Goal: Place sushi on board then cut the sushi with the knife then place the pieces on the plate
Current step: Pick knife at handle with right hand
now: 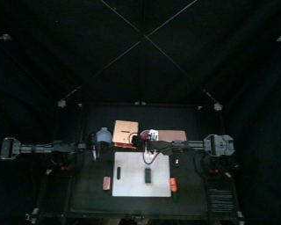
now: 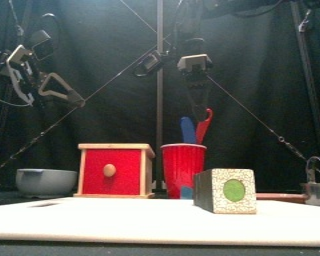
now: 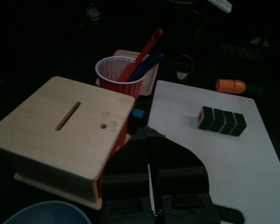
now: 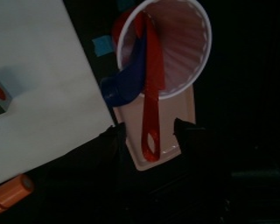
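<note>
Lab booth: black curtains (image 1: 140, 35), robot arms (image 1: 43, 148)

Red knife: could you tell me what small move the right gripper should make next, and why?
Probably lower the right gripper and close on the red knife: its handle lies between the open jaws, it stands in the red cup, and the sushi roll sits uncut on the white board.

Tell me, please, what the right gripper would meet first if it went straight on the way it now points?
Most likely the handle of the red knife, which sticks out of the red cup toward the open jaws of the right gripper; how near is unclear.
</note>
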{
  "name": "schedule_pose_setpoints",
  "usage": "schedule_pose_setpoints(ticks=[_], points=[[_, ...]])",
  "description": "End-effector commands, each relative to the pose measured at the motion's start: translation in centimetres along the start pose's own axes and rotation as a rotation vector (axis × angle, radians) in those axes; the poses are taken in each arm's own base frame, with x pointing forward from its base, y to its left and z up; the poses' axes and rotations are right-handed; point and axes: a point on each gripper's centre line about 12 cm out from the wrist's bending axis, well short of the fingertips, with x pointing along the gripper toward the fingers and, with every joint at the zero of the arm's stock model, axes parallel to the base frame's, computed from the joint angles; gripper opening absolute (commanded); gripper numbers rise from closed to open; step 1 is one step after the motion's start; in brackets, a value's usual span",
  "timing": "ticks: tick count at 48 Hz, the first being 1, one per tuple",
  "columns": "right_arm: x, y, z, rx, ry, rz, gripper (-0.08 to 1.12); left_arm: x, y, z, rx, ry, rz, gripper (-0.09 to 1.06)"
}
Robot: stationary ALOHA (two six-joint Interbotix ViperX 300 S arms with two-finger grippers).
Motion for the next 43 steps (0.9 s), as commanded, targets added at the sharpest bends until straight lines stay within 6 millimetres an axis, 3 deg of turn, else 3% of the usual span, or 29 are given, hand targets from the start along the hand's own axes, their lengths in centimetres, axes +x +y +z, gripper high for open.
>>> schedule_pose_setpoints(ticks=[1, 14, 33, 43], points=[[-0.9, -1.7, 0.6, 0.034, -0.012, -0.017, 0.83, 0.1, 0.0, 0.4, -0.004, -0.012, 0.003, -0.02], [0.0, -3.2, 0.5, 0.005, 0.043, -0.039, 0.83, 0.0, 0.1, 0.1, -0.002, -0.007, 0.005, -0.02], [1.6, -3.6, 1.4, -0.002, 0.076, 0.003, 0.83, 0.0, 0.2, -0.2, -0.005, 0.001, 0.01, -0.02], [1.9, -3.6, 1.2, 0.002, 0.086, 0.011, 0.75, 0.0, 0.3, -0.2, -0.004, 0.002, 0.013, -0.02]])
